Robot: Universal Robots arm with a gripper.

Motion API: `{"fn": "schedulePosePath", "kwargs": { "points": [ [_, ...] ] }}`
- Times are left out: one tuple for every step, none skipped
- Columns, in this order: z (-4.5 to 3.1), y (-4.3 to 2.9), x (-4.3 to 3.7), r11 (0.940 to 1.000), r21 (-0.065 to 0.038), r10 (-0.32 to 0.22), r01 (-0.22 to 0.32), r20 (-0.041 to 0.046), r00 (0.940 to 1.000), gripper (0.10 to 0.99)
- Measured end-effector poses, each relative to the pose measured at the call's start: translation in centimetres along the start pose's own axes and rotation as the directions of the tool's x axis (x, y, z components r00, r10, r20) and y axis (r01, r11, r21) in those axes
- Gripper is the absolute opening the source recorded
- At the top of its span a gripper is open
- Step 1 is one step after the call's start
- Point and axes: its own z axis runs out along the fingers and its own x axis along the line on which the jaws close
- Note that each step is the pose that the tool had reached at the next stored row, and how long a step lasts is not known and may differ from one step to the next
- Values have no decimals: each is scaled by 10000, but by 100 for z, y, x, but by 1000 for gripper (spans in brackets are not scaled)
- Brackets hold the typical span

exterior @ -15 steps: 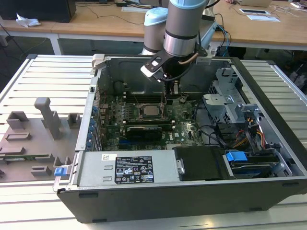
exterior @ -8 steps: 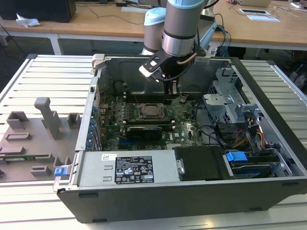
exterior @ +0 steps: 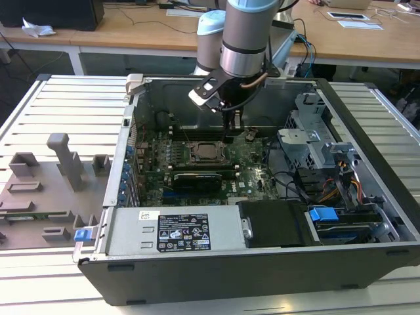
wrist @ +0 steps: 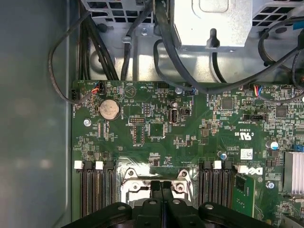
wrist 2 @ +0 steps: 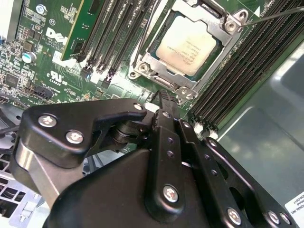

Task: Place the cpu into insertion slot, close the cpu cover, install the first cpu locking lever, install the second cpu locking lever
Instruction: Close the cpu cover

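The jaws are pressed together, the two black tips meeting along a thin seam with nothing seen between them. In the second wrist view the tips sit just beside one edge of the cpu cover; whether they touch it cannot be told. The cover lies flat, its silver frame around the cpu, whose dull grey top shows through the window. The chip is seated in the insertion slot. A wire lever runs out from one corner of the cover, over the neighbouring memory slots. More long black memory slots flank the other side of the socket on the green motherboard. In the first wrist view a round coin battery lies farther along the board, with black cables looping beyond it. In the exterior view the arm reaches down into the open computer case, with the socket just to the exterior view's left of the jaws. The case rests on a slatted surface, and grey fixtures stand at the exterior view's left.
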Motion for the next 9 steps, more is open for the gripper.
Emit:
{"fn": "schedulePosePath", "kwargs": {
  "points": [
    [0, -4, 0, 10000, -1, 0, 0, 0, 10000, 106],
    [0, -12, 0, 10000, -1, 0, 0, 0, 10000, 106],
    [1, -27, 1, 10000, 0, 0, 0, -1, 10000, 106],
    [1, -41, 1, 10000, -1, 1, -1, 0, 10000, 106],
    [1, -54, 1, 10000, 0, 0, 0, 0, 10000, 106],
    [1, -61, 1, 10000, 0, 0, 0, 0, 10000, 106],
    [1, -68, 1, 10000, -1, 1, -1, -1, 10000, 106],
    [3, -93, 1, 10000, 0, -1, 1, -1, 10000, 106],
    [7, -112, 2, 10000, -1, 0, 0, -3, 10000, 106]
  ]
}}
